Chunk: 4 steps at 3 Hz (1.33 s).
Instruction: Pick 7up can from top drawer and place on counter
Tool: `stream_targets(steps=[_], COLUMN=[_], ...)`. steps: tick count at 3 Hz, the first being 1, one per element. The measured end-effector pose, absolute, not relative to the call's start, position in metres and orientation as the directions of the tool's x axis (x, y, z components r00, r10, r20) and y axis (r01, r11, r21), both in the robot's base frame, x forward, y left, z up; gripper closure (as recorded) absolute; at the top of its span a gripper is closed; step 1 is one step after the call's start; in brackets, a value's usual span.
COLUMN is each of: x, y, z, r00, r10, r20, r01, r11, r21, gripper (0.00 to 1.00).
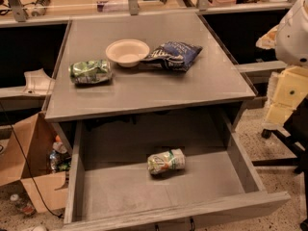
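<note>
Gripper [287,97] at rt edge beside counter [202,83], 7up can [166,161] in top drawer [120,189]

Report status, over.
Gripper at right edge, outside the top drawer. 7up can on its side on drawer floor. Nothing covering it.

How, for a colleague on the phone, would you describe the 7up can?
With the gripper at the right edge, the top drawer stands open below the counter. The 7up can lies alone in it, pale with a red-orange mark, unlike the crinkled green item on top.
</note>
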<state>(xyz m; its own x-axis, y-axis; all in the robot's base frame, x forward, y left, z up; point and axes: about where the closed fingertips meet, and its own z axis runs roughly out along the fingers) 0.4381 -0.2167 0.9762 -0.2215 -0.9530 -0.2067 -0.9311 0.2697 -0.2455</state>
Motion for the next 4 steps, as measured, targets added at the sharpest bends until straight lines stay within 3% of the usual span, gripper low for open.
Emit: stream_targets(steps=[4], x=[0.439], y=[-0.201], z=[0.959], r00=[-0.072], r10=[-0.955], r20=[-0.289], r01=[-0.962], r11=[0.143], r21=[-0.234], gripper=[0.0])
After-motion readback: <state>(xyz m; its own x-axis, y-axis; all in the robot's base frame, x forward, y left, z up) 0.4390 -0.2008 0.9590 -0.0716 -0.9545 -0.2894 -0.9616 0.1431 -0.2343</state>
